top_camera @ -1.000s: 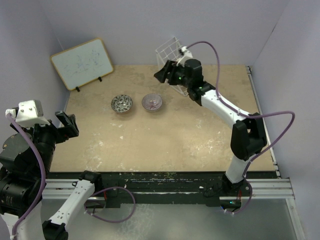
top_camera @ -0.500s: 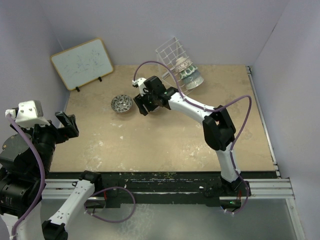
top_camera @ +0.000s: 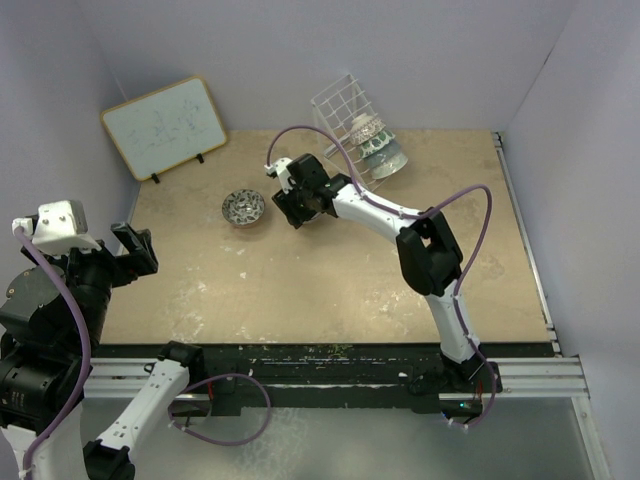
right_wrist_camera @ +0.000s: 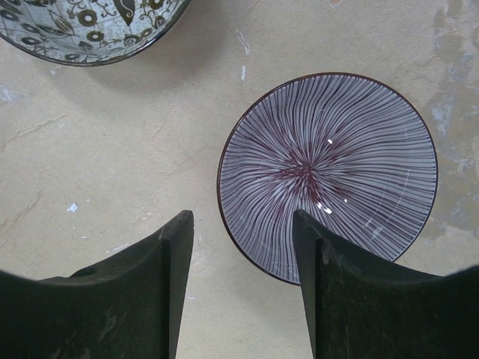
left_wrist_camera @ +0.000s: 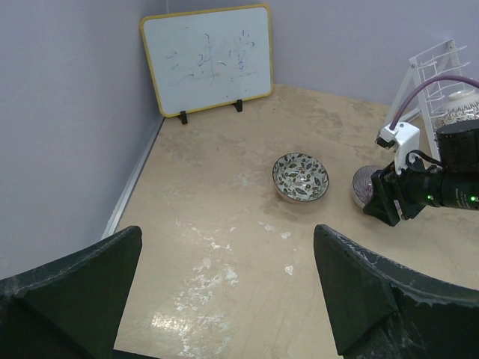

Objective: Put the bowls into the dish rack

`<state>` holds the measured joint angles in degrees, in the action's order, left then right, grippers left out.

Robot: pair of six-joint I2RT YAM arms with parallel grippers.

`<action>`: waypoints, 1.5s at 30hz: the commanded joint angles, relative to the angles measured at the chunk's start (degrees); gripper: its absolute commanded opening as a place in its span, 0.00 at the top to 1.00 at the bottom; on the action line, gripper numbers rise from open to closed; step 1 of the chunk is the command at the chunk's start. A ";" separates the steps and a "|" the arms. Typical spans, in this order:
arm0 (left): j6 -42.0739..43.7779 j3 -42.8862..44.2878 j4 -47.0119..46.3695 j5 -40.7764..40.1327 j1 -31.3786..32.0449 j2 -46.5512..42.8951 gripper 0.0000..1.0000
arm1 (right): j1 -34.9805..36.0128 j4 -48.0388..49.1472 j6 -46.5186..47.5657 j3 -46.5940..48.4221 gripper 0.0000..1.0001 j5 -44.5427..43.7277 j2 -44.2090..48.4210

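A pale pink-grey striped bowl (right_wrist_camera: 329,168) sits on the tan table. My right gripper (right_wrist_camera: 243,221) is open just above it, one finger over the bowl's inside and the other outside its left rim. In the top view the right gripper (top_camera: 296,208) hides this bowl. A dark speckled leafy bowl (top_camera: 243,207) lies just to its left and also shows in the left wrist view (left_wrist_camera: 300,177). The white wire dish rack (top_camera: 340,100) stands at the back with bowls (top_camera: 378,148) leaning in it. My left gripper (left_wrist_camera: 224,292) is open and empty, at the table's left edge.
A wood-framed whiteboard (top_camera: 165,125) leans at the back left corner. Lavender walls close in the table on three sides. The right arm's purple cable (top_camera: 300,135) loops above the bowls. White scuff marks (left_wrist_camera: 202,262) dot the table near the left gripper.
My right arm has swung from the dish rack leftward and down over the pink-grey bowl. The bowls in the rack have come into view. The left arm has not moved.
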<state>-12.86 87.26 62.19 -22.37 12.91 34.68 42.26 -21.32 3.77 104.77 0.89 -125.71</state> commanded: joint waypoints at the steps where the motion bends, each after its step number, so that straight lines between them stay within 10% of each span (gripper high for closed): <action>1: -0.18 -0.49 -1.20 -0.91 0.43 -0.07 0.01 | 0.10 0.49 3.03 1.72 0.43 -1.95 -1.59; 19: -0.43 -1.06 -0.76 -1.26 0.45 -0.22 0.01 | 0.10 4.36 3.14 0.11 0.72 -3.67 -2.59; 23: -0.49 -1.13 -0.71 -1.30 0.45 -0.31 0.01 | 0.09 4.95 2.81 -0.26 1.00 -3.73 -1.98; 45: 0.30 1.29 -1.26 -0.74 0.63 0.69 0.01 | -10.67 31.34 -24.87 -8.10 1.00 20.08 20.81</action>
<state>-12.86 86.48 62.24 -22.94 13.21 34.63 37.19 -7.31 -9.30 100.12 13.37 -116.18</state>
